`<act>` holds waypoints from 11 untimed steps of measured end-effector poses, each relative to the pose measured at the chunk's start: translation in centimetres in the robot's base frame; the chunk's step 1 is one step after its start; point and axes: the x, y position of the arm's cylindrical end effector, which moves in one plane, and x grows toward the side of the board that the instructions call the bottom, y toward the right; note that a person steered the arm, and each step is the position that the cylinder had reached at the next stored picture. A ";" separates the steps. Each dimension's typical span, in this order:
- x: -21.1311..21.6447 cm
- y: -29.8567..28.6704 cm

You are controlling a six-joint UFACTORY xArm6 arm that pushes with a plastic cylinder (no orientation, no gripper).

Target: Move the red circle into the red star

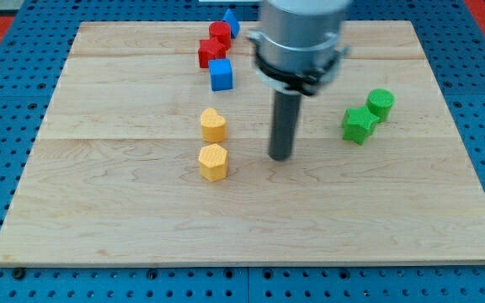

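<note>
The red circle sits near the view's top, touching the red star just below it. My tip rests on the board near the middle, well below and to the right of both red blocks. It touches no block.
A blue cube sits right under the red star and a blue triangular block lies by the top edge. A yellow heart and a yellow hexagon stand left of my tip. A green star and green cylinder are at the right.
</note>
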 end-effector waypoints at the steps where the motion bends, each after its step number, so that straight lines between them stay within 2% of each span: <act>1: -7.6 0.9; 2: -13.0 0.9; 5: -22.9 0.9; 6: -24.4 0.9; 8: -24.4 -3.6; 11: -23.9 -6.5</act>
